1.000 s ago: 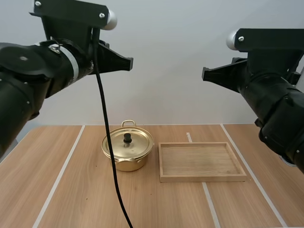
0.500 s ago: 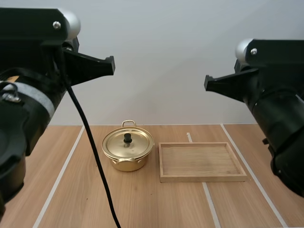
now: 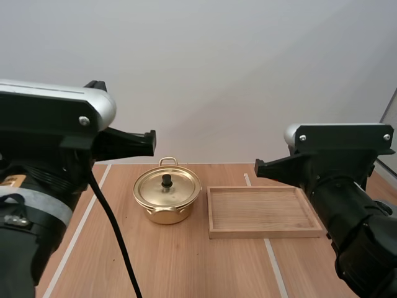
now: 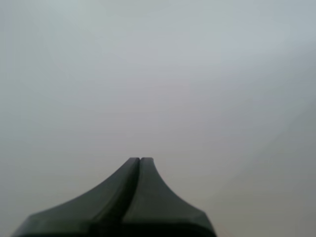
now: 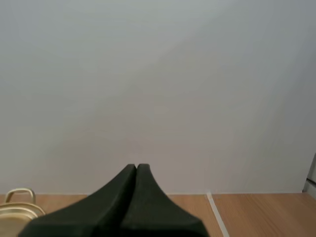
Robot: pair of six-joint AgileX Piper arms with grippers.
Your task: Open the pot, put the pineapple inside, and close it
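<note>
A gold pot stands on the wooden table, its lid on it with a black knob in the middle. My left gripper hovers above and left of the pot, fingers together, pointing forward at the wall. In the left wrist view that gripper forms one dark wedge against a plain wall. My right gripper hangs above the tray's far side, pointing forward at the wall, shut on nothing. In the right wrist view the right gripper is a shut wedge, with the pot's handle and rim beside it.
An empty wooden tray lies just right of the pot. White lines run along the table. A plain grey wall stands behind.
The left arm has come closer to the camera. The left gripper stayed at about the same height. The right gripper lowered. The pot and tray stayed put.
</note>
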